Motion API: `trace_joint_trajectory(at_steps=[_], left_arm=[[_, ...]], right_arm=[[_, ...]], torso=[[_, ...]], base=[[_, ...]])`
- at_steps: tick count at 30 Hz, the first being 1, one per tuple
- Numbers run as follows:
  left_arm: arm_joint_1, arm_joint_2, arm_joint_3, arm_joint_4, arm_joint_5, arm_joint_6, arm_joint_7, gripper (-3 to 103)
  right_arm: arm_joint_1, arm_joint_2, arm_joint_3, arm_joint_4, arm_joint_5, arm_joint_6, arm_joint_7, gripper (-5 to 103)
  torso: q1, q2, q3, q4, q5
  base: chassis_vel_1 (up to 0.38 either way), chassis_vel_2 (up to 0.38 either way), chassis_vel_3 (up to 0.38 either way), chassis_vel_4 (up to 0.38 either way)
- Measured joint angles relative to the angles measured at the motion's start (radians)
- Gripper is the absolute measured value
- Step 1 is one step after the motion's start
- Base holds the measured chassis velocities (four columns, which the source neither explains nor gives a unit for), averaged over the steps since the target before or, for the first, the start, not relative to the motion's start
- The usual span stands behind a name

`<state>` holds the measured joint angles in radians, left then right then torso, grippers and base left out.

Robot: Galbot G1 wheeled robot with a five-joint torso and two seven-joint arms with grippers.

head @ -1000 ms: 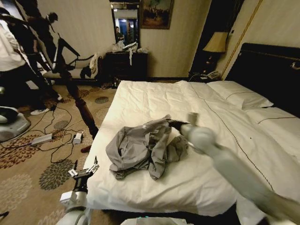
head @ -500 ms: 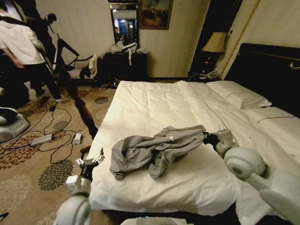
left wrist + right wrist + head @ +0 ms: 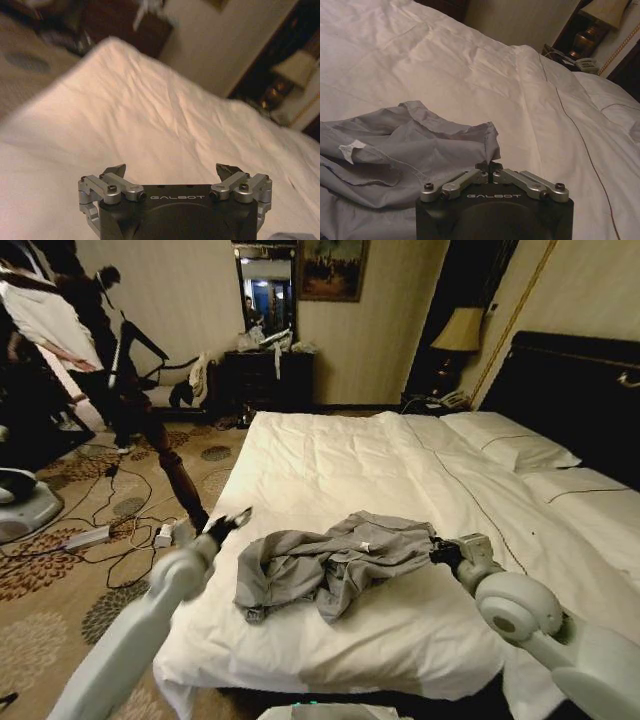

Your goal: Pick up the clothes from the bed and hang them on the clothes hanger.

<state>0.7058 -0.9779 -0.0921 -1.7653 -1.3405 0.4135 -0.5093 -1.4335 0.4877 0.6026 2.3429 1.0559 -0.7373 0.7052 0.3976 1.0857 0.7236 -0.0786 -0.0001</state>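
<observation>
2 arms reach over the bed, both low above its white duvet. My right arm stretches in from the headboard side of the bed, and my right end effector sits at the edge of the clothes nearest the pillows, its fingers pinched together on a fold of the grey fabric; the right wrist view shows the tips meeting right at the cloth's hem. My left arm angles up from the bed's foot-side corner, and my left end effector hovers just beside the clothes on the side away from the pillows, fingers spread wide with nothing between them, not touching the fabric. The clothes lie crumpled on the duvet near the bed's front edge, between my 2 end effectors, white label facing up.
</observation>
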Motion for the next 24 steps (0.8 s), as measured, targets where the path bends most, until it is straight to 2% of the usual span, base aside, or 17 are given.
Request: trace_joint_trajectory(at_steps=[2, 5, 6, 8, 11, 13, 16, 20, 24], left_arm=[[-0.073, -0.038, 0.106, 0.069, -0.015, 0.01, -0.008, 100], [-0.075, -0.052, 0.159, 0.074, -0.017, 0.017, -0.01, 100], [-0.053, -0.06, 0.204, 0.074, -0.012, 0.02, -0.014, 100], [-0.036, -0.063, 0.227, 0.077, -0.005, 0.02, -0.018, 100], [0.05, -0.067, 0.305, 0.057, 0.025, 0.02, -0.034, 100], [0.072, -0.064, 0.316, 0.033, 0.03, 0.02, -0.038, 100], [0.157, -0.032, 0.35, -0.098, 0.037, 0.029, -0.059, 100], [0.214, -0.008, 0.355, -0.149, 0.057, 0.038, -0.074, 100], [0.244, -0.007, 0.308, -0.182, 0.074, 0.04, -0.073, 100]], right_arm=[[-0.004, 0.0, 0.008, -0.006, 0.001, 0.0, 0.009, 0], [-0.005, -0.001, 0.018, -0.011, 0.005, 0.0, 0.011, 0], [-0.007, -0.002, 0.03, -0.014, 0.013, 0.001, 0.015, 0], [-0.007, -0.002, 0.035, -0.015, 0.017, 0.001, 0.017, 0], [-0.001, -0.006, 0.039, -0.023, 0.026, 0.001, 0.028, 0], [0.002, -0.007, 0.038, -0.024, 0.027, 0.001, 0.031, 0], [0.008, -0.008, 0.036, -0.028, 0.03, 0.001, 0.035, 0], [0.012, -0.004, 0.024, -0.03, 0.031, 0.002, 0.04, 0], [0.013, 0.001, 0.015, -0.029, 0.03, 0.002, 0.041, 0]], torso=[[0.0, 0.0, 0.0, 0.0003, 0.0003], [0.0, 0.0, 0.0, 0.0005, 0.0006], [0.0, 0.0, 0.0, 0.0007, 0.0004], [0.0, 0.0, 0.0, 0.0009, 0.0003], [0.0, 0.0, 0.0, 0.0011, 0.0], [0.0, 0.0, 0.0, 0.0011, 0.0], [0.0, 0.0, 0.0, 0.0008, 0.0002], [0.0, 0.0, 0.0, 0.0009, 0.0002], [0.0, 0.0, 0.0, 0.0009, 0.0001]], base=[[0.0, 0.0, 0.0, 0.0], [0.0, 0.0, 0.0, 0.0], [0.0, 0.0, 0.0, 0.0], [0.0, 0.0, 0.0, 0.0], [0.0, 0.0, 0.0, 0.0], [0.0, 0.0, 0.0, 0.0], [0.0, 0.0, 0.0, 0.0], [0.0, 0.0, 0.0, 0.0], [0.0, 0.0, 0.0, 0.0]])
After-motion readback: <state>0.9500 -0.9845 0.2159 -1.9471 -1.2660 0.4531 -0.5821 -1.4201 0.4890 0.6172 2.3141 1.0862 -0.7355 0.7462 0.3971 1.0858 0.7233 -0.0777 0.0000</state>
